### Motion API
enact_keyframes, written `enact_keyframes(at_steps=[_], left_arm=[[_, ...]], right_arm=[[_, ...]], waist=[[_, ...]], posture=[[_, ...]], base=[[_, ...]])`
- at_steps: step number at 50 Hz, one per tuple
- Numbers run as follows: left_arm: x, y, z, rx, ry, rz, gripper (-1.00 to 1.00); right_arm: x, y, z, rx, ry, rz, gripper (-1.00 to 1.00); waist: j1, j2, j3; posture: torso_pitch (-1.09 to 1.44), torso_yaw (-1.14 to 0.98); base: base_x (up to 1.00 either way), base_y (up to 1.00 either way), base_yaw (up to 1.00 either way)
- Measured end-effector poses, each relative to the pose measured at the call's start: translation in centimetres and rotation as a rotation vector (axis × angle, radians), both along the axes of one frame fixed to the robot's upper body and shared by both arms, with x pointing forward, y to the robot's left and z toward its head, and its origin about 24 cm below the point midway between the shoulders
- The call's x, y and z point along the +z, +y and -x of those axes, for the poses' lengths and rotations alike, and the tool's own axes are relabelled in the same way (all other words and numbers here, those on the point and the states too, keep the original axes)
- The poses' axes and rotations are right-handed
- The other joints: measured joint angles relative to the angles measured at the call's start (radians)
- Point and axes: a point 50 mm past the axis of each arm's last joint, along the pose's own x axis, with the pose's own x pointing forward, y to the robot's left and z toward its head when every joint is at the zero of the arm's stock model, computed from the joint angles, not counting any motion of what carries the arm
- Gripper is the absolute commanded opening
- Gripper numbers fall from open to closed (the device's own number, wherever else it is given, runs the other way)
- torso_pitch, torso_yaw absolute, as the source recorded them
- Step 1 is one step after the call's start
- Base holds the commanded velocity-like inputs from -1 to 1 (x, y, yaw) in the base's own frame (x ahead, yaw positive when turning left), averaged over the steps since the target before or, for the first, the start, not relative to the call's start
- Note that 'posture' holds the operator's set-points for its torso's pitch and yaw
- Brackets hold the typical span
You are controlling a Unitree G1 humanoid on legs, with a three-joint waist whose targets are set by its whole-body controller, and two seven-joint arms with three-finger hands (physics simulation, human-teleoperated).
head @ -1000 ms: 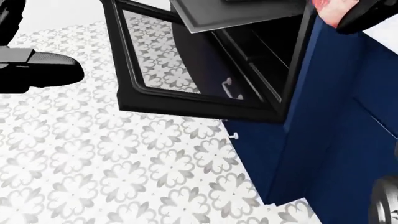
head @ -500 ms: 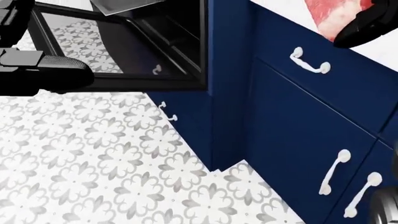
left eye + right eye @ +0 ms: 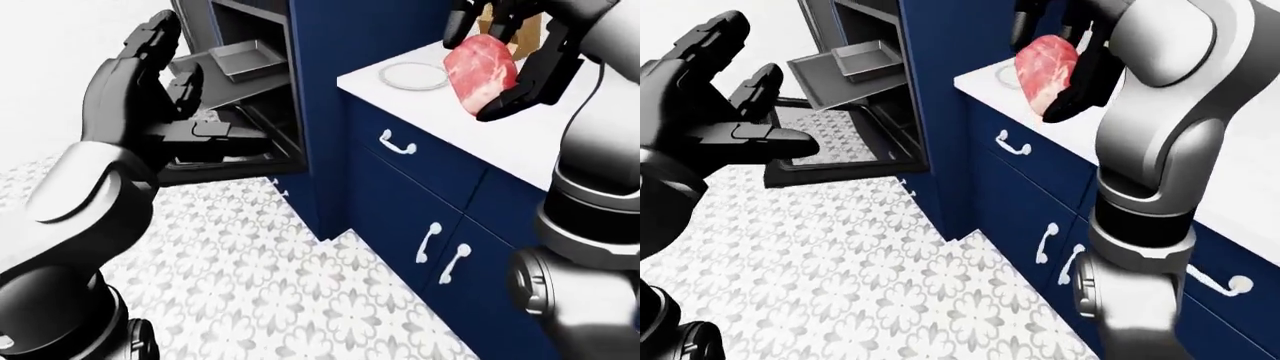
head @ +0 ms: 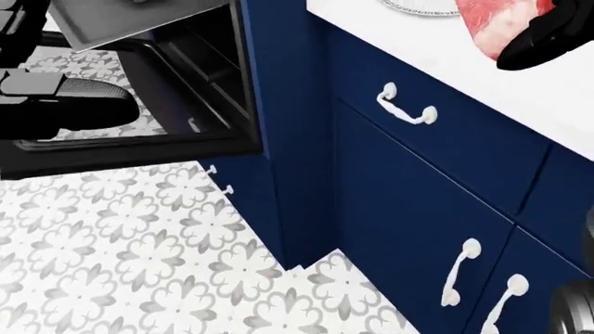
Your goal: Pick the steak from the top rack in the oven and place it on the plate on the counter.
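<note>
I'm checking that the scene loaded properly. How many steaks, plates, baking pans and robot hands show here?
steak: 1
plate: 1
baking pan: 1
robot hands: 2 (left hand, right hand)
Total: 5

Eye views face the counter (image 3: 560,135) and oven (image 3: 240,67); head view tilts down, perhaps nearer.

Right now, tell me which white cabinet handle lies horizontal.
The white drawer handle just under the counter edge; the two white door handles below it stand upright.
</note>
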Motion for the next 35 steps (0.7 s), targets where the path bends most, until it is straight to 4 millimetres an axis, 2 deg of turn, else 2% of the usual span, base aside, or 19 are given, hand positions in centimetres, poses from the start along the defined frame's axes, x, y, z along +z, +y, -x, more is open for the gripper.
enact_keyframes(at_steps=[3, 4, 5, 6, 8, 10, 11, 13, 15, 16, 17, 18, 20, 24, 25, 30, 31, 32, 35], left_arm=[[0.0, 0.1, -0.1, 0.003, 0.002, 0.0, 1.0], [-0.1, 0.3, -0.1, 0.011, 0.007, 0.004, 1.0], [-0.4, 0.5, -0.2, 0.02, 0.025, 0.009, 1.0], [-0.8, 0.7, -0.3, 0.032, 0.042, 0.007, 1.0], [-0.8, 0.7, -0.4, 0.042, 0.054, 0.002, 1.0], [-0.1, 0.6, -0.1, 0.04, 0.016, -0.002, 1.0], [0.3, 0.6, 0.1, 0.039, -0.012, 0.001, 1.0], [0.5, 0.6, 0.1, 0.036, -0.029, 0.01, 1.0], [0.2, 0.5, 0.0, 0.035, -0.008, 0.01, 1.0], [-0.1, 0.4, -0.1, 0.031, 0.008, 0.011, 1.0], [-0.5, 0.1, -0.3, 0.019, 0.035, 0.008, 1.0], [-0.9, -0.2, -0.5, 0.004, 0.06, -0.004, 1.0], [-0.9, -0.4, -0.5, -0.01, 0.078, -0.019, 1.0], [0.1, 0.0, 0.0, 0.008, 0.023, -0.009, 1.0], [0.3, 0.0, 0.1, 0.012, 0.012, -0.005, 1.0], [0.5, 0.0, 0.4, 0.01, -0.018, -0.003, 1.0], [0.7, 0.1, 0.5, 0.014, -0.029, -0.002, 1.0], [0.7, 0.2, 0.4, 0.021, -0.029, 0.005, 1.0], [0.1, 0.3, 0.1, 0.033, 0.005, 0.004, 1.0]], right_arm=[[0.2, 0.1, 0.1, -0.003, -0.011, 0.0, -1.0], [0.1, 0.3, 0.0, 0.004, -0.01, 0.002, -1.0], [-0.4, 0.5, -0.2, 0.013, 0.007, 0.009, -1.0], [-0.7, 0.9, -0.4, 0.026, 0.031, 0.018, -1.0], [-1.1, 1.2, -0.7, 0.043, 0.065, 0.029, -1.0], [-0.4, 1.1, -0.4, 0.049, 0.04, 0.024, -1.0], [0.2, 1.0, 0.0, 0.047, 0.007, 0.019, -1.0], [0.7, 0.7, 0.6, 0.036, -0.036, 0.008, -1.0], [0.6, 0.3, 0.6, 0.023, -0.038, -0.001, -1.0], [0.5, 0.1, 0.5, 0.015, -0.029, -0.004, -1.0], [0.1, -0.2, 0.3, 0.004, -0.013, -0.01, -1.0], [-0.2, -0.5, 0.1, -0.008, 0.008, -0.019, -1.0], [-0.6, -0.7, -0.4, -0.017, 0.043, -0.029, -1.0], [-0.3, -0.2, -0.2, -0.002, 0.032, -0.016, -1.0], [-0.2, -0.2, -0.1, -0.002, 0.024, -0.013, -1.0], [0.5, -0.4, 0.7, -0.008, -0.027, -0.016, -1.0], [0.8, -0.3, 0.9, -0.005, -0.046, -0.016, -1.0], [0.7, -0.1, 1.0, 0.003, -0.053, -0.014, -1.0], [0.1, 0.3, 0.8, 0.022, -0.026, 0.004, -1.0]], waist=[[-0.004, 0.037, -0.011], [0.008, 0.028, 0.006], [0.014, 0.025, 0.033], [0.02, 0.032, 0.041], [0.026, 0.034, 0.027], [0.014, 0.032, 0.017], [0.008, 0.026, 0.02], [0.002, -0.002, 0.032], [-0.009, -0.055, 0.036], [-0.014, -0.069, 0.038], [-0.014, -0.06, 0.052], [-0.02, -0.063, 0.068], [-0.026, -0.066, 0.082], [-0.017, -0.053, 0.072], [-0.01, -0.044, 0.054], [-0.011, 0.052, 0.0], [-0.008, 0.065, -0.013], [-0.003, 0.054, -0.012], [-0.002, 0.043, -0.006]], posture=[[0.02, 0.0], [0.02, 0.0], [0.02, 0.0], [0.02, 0.0], [0.02, 0.0], [0.02, 0.0], [0.02, 0.0], [0.02, 0.0], [0.02, 0.0], [0.02, 0.0], [0.02, 0.0], [0.02, 0.0], [0.02, 0.0], [0.02, 0.0], [0.02, 0.0], [0.02, 0.0], [0.02, 0.0], [0.02, 0.0], [0.02, 0.0]], base=[[0.7, 0.0, 0.0], [0.7, 0.0, 0.0], [0.7, 0.0, 0.0], [0.7, 0.0, 0.0], [0.58, 0.0, 0.0], [0.0, 0.0, 0.0], [0.0, 0.0, 0.0], [0.0, 0.0, 0.0], [0.0, 0.0, 0.0], [0.0, 0.0, 0.0], [0.0, 0.0, 0.0], [0.0, 0.0, 0.0], [0.0, 0.0, 0.0], [0.02, 0.0, 0.0], [0.35, 0.0, 0.0], [0.36, 0.0, 0.0], [0.37, 0.0, 0.0], [0.36, 0.0, 0.0], [0.36, 0.0, 0.0]])
